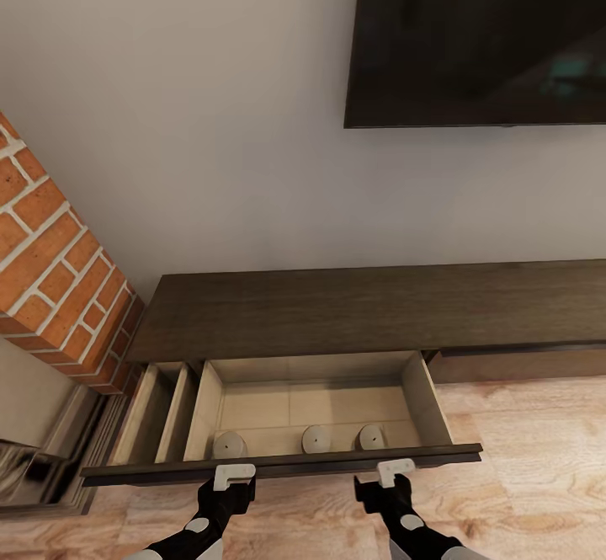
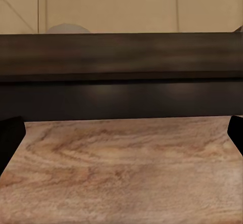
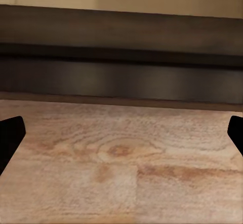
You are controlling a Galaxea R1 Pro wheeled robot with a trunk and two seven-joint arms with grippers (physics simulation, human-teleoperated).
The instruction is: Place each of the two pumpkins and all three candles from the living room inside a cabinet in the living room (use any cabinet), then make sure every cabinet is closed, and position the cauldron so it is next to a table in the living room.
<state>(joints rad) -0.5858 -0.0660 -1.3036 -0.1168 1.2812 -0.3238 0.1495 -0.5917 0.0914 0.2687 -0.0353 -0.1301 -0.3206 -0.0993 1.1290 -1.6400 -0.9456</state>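
Note:
The long dark-brown cabinet (image 1: 362, 307) stands against the wall with a wide drawer pulled out. On the drawer's pale beige floor, three grey-beige candles (image 1: 228, 444) (image 1: 316, 439) (image 1: 371, 437) stand in a row just behind the dark drawer front (image 1: 286, 464). My left gripper (image 1: 233, 476) and right gripper (image 1: 396, 472) are both right at that front, on the floor side. In the left wrist view the left gripper (image 2: 121, 133) is open, facing the drawer front (image 2: 121, 77), with one candle top (image 2: 68, 28) peeking over it. The right gripper (image 3: 121, 133) is open too. The pumpkins, cauldron and table are out of view.
A narrower compartment (image 1: 160, 413) stands open left of the wide drawer. A red brick column (image 1: 59, 274) and a dark hearth (image 1: 34, 459) close off the left side. A black TV (image 1: 480, 38) hangs on the wall above. Wood floor (image 1: 522, 501) lies to the right.

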